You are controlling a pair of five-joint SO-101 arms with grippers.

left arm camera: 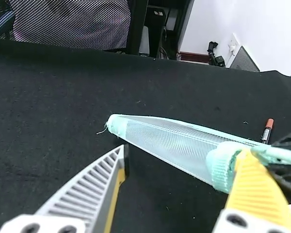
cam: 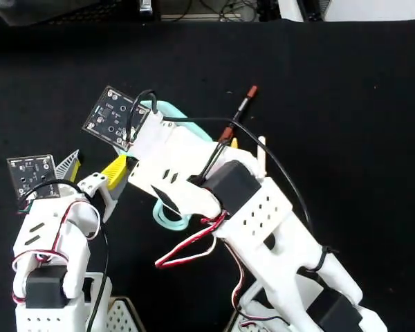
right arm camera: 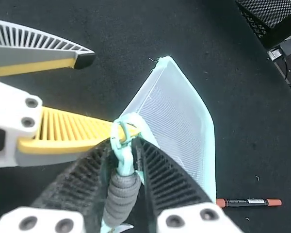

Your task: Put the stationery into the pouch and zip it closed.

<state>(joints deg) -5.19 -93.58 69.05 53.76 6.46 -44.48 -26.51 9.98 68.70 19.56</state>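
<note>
Clearly the weak spot starts at the left: the left gripper stands wide open, its grey and yellow fingers on either side of the pouch's near end. The yellow one touches the fabric, but nothing is clamped. Next over, the pouch — a pale teal mesh sleeve — hangs above the black table. The right gripper has its black fingers closed on the teal loop at that same end, most likely the zip pull. Farther right, the pen with the orange cap lies on the cloth near the pouch's far corner, outside it.

Two things could go wrong, by my judgement. If the right arm draws the loop along now, the pouch has no anchor, so it would likely swing or bunch with the pull instead of letting the zip run — the open left fingers would be the cause. And if the zip does run, it would seal the pouch with the pen left out, so the failure would lie in the order of steps, not in the grip
</note>
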